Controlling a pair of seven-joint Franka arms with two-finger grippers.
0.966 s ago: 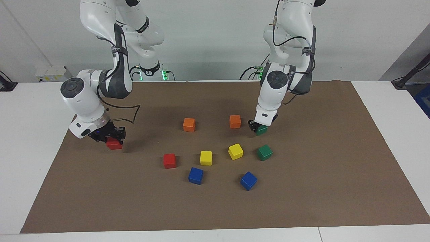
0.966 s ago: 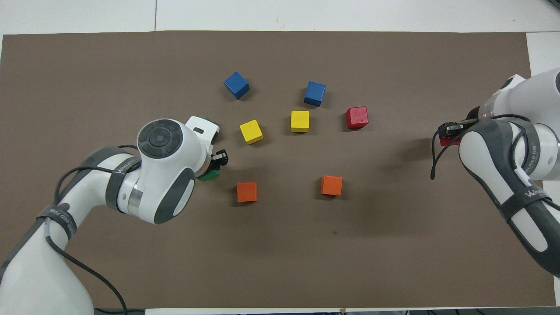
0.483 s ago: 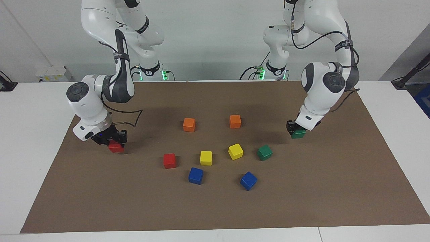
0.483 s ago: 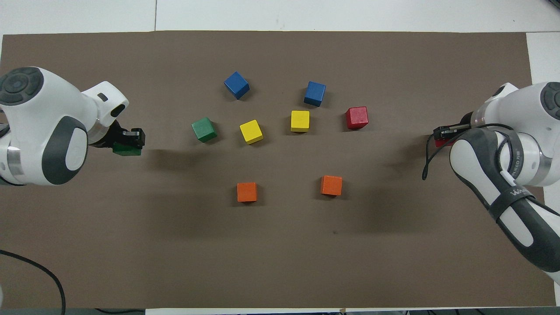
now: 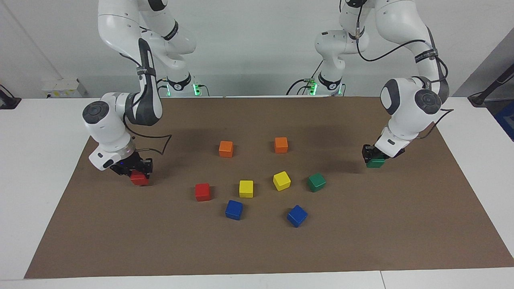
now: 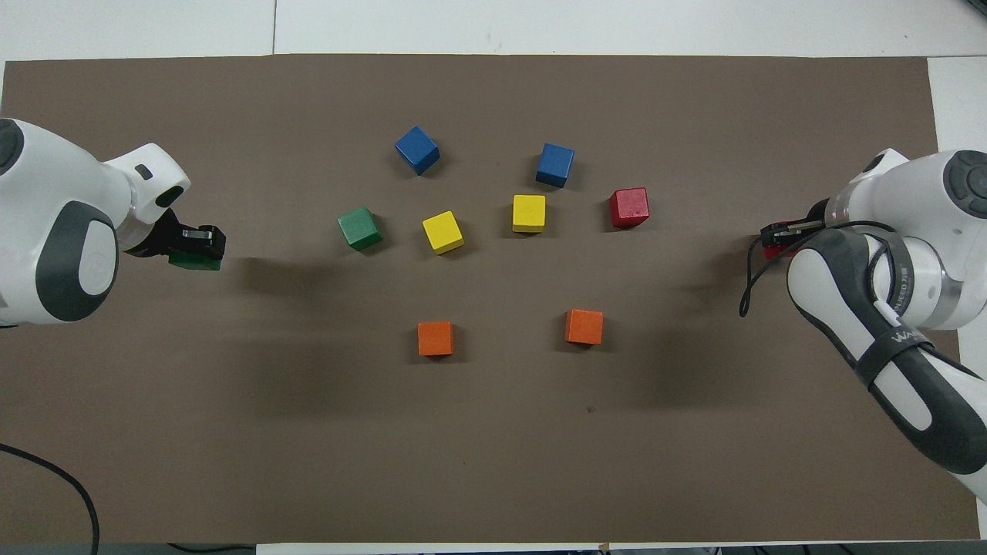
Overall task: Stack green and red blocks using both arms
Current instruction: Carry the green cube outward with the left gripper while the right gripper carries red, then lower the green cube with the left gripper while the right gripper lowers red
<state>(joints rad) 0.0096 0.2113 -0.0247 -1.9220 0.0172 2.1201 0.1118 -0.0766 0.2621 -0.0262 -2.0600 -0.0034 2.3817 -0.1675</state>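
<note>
My left gripper (image 5: pixel 375 157) (image 6: pixel 202 240) is shut on a dark green block (image 5: pixel 376 163) (image 6: pixel 193 261), low over the mat near the left arm's end of the table. At the right arm's end, my right gripper (image 5: pixel 135 170) (image 6: pixel 780 233) is shut on a bright red block (image 5: pixel 139 180) (image 6: pixel 772 250), also low over the mat. Whether the held red block touches the mat I cannot tell. A second green block (image 5: pixel 317 182) (image 6: pixel 359 228) and a second red block (image 5: pixel 202 192) (image 6: pixel 628 207) lie loose among the middle cubes.
Two orange cubes (image 5: pixel 226 149) (image 5: pixel 281 145) lie nearest the robots. Two yellow cubes (image 5: pixel 246 188) (image 5: pixel 282 180) sit between the loose red and green blocks, two blue cubes (image 5: pixel 234 210) (image 5: pixel 297 216) farther out. A brown mat (image 5: pixel 361 241) covers the white table.
The left arm has swung the green block from beside an orange cube out toward its own end of the table. The right gripper has shifted slightly and lowered with the red block.
</note>
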